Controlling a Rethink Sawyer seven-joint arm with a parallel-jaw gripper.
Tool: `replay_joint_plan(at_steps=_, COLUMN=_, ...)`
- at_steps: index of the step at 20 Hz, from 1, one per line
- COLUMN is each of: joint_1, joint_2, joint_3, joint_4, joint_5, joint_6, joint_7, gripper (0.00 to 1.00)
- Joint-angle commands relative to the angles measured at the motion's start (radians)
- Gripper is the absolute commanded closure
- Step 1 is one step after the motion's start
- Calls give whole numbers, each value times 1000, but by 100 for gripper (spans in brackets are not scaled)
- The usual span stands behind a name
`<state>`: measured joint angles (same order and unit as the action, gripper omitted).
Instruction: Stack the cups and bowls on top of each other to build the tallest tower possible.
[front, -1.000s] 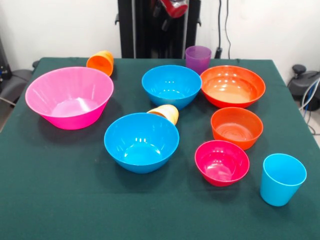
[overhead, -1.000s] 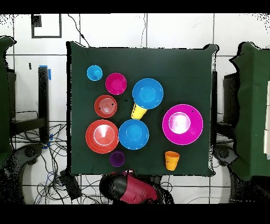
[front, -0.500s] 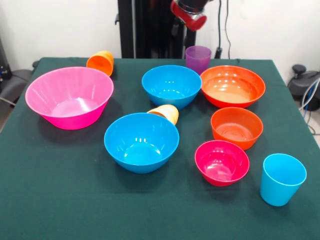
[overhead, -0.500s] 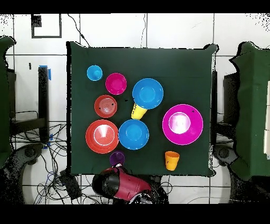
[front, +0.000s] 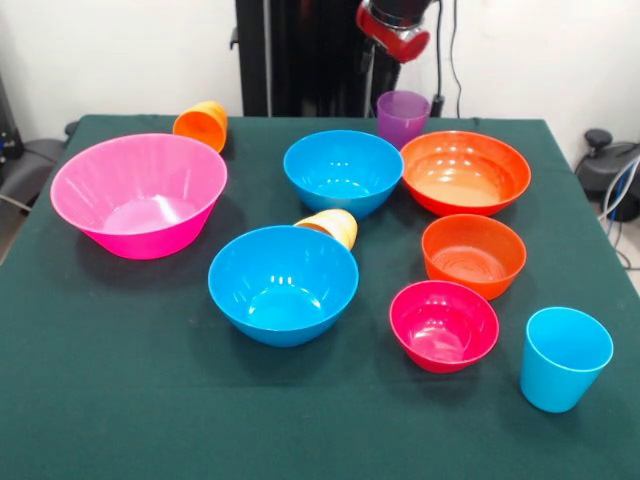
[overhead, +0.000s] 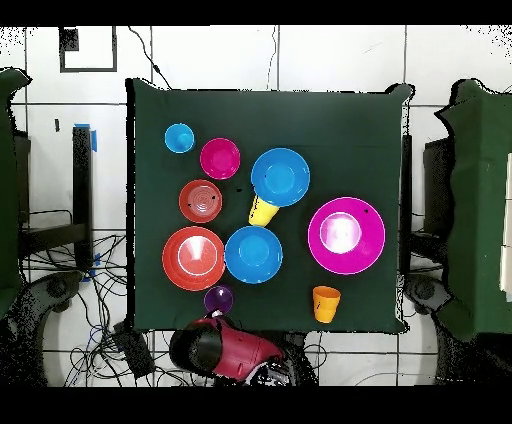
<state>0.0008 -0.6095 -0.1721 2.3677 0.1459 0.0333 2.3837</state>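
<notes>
A: Front view shows nothing stacked yet: every bowl and cup sits separately on the green table (front: 120, 400).

B: And the gripper (front: 393, 25)?

A: Its red end hangs just above the purple cup (front: 402, 118) at the far edge; I cannot tell whether it is apart or together.

B: Obstacles?

A: The wide orange-red bowl (front: 465, 171) and a blue bowl (front: 343, 170) flank that cup closely. The yellow-orange cup (front: 332, 226) and orange cup (front: 202, 124) lie tipped over.
</notes>
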Motion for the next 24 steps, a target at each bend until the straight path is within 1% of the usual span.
replay_joint_plan(at_steps=1, joint_1=9, joint_2=8, joint_3=110, joint_4=-4, joint_5=42, joint_6=-46, joint_7=187, gripper=0)
replay_joint_plan(at_steps=6, joint_1=24, joint_2=-21, joint_3=87, joint_4=-12, joint_5=46, joint_6=-1, joint_7=171, gripper=0)
replay_joint_plan(at_steps=12, joint_1=60, joint_2=-35, joint_3=67, joint_4=-16, joint_5=62, joint_6=19, joint_7=181, gripper=0)
replay_joint_plan(at_steps=15, joint_1=76, joint_2=-74, joint_3=48, joint_4=-24, joint_5=69, joint_6=78, joint_7=172, gripper=0)
replay_joint_plan(at_steps=16, joint_1=93, joint_2=-72, joint_3=40, joint_4=-27, joint_5=76, joint_6=82, joint_7=178, gripper=0)
replay_joint_plan(at_steps=17, joint_1=112, joint_2=-70, joint_3=38, joint_4=-26, joint_5=83, joint_6=80, joint_7=186, gripper=0)
replay_joint_plan(at_steps=19, joint_1=113, joint_2=-67, joint_3=49, joint_4=-18, joint_5=89, joint_6=73, joint_7=192, gripper=0)
replay_joint_plan(at_steps=21, joint_1=99, joint_2=-52, joint_3=58, joint_4=-18, joint_5=91, joint_6=54, joint_7=190, gripper=0)
replay_joint_plan(at_steps=24, joint_1=81, joint_2=-2, joint_3=87, joint_4=-17, joint_5=89, joint_6=-14, joint_7=199, gripper=0)
